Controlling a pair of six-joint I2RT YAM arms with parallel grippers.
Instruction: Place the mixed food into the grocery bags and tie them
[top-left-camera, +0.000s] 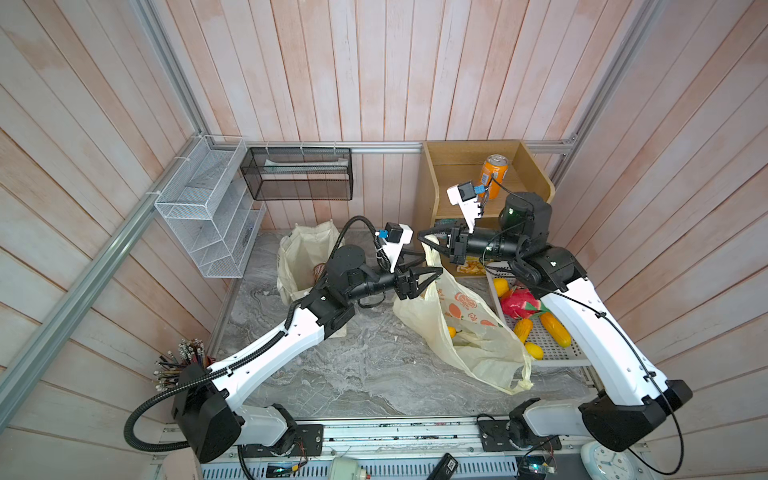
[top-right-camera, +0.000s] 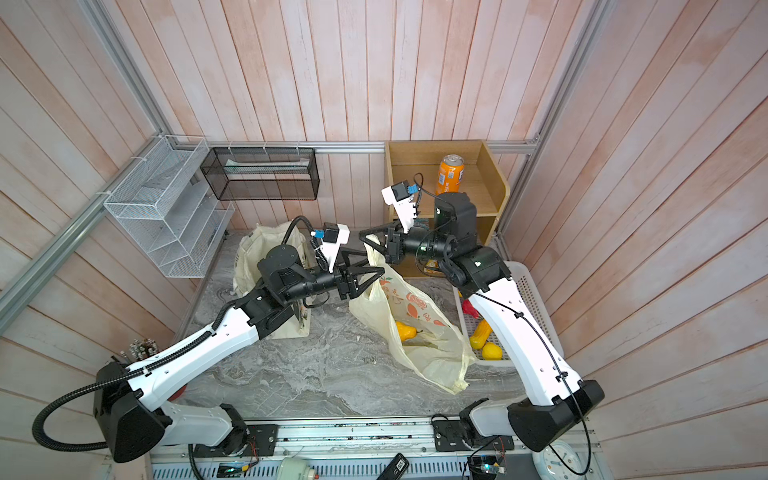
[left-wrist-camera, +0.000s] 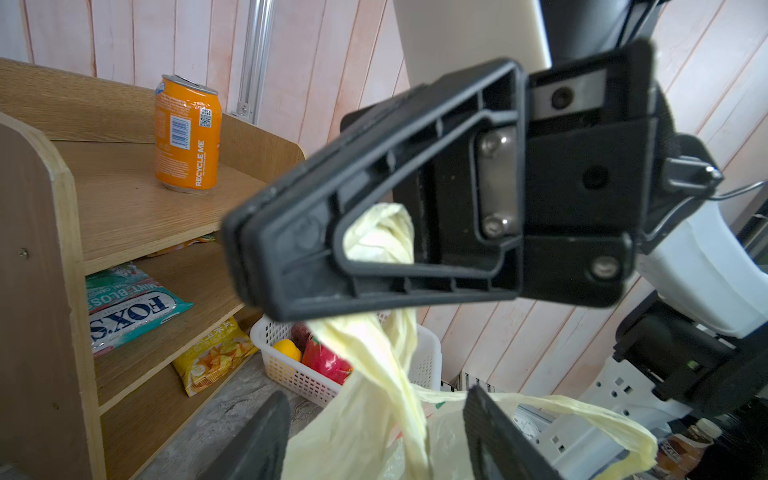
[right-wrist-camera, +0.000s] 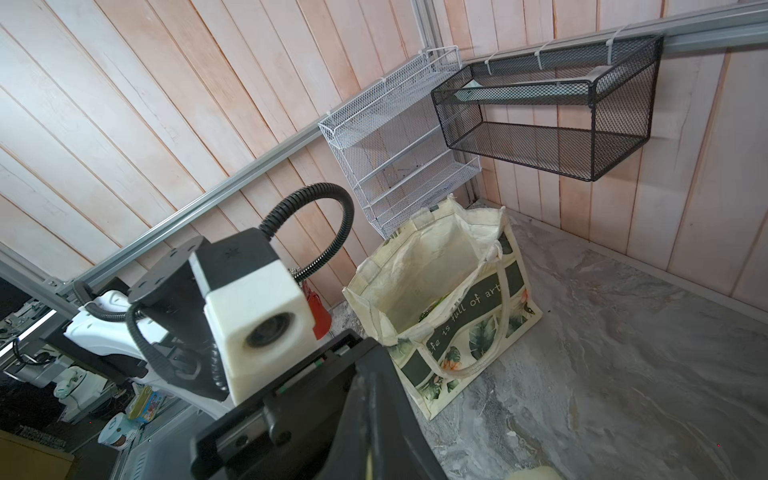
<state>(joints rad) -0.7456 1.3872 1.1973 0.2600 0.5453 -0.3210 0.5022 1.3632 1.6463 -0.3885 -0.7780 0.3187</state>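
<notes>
The thin cream plastic bag (top-left-camera: 469, 332) (top-right-camera: 415, 332), printed with oranges, lies open on the marble table with a yellow pear (top-left-camera: 453, 331) inside. My right gripper (top-left-camera: 420, 235) (top-right-camera: 361, 235) (right-wrist-camera: 372, 357) is shut on one of its handles (left-wrist-camera: 374, 353) and holds it up. My left gripper (top-left-camera: 430, 264) (top-right-camera: 374, 266) (left-wrist-camera: 378, 440) stands open just below, and the bag's twisted handle hangs between its fingers (left-wrist-camera: 257, 440). The canvas tote (top-left-camera: 299, 257) (right-wrist-camera: 436, 291) stands open behind the left arm.
A white basket (top-left-camera: 557, 353) at the right holds a red dragon fruit (top-left-camera: 521, 305) and yellow fruits. The wooden shelf (top-left-camera: 536, 174) carries an orange can (left-wrist-camera: 187, 133) and snack packets (left-wrist-camera: 129, 307). A white wire rack (top-left-camera: 208, 208) and a black mesh basket (top-left-camera: 297, 174) hang on the walls.
</notes>
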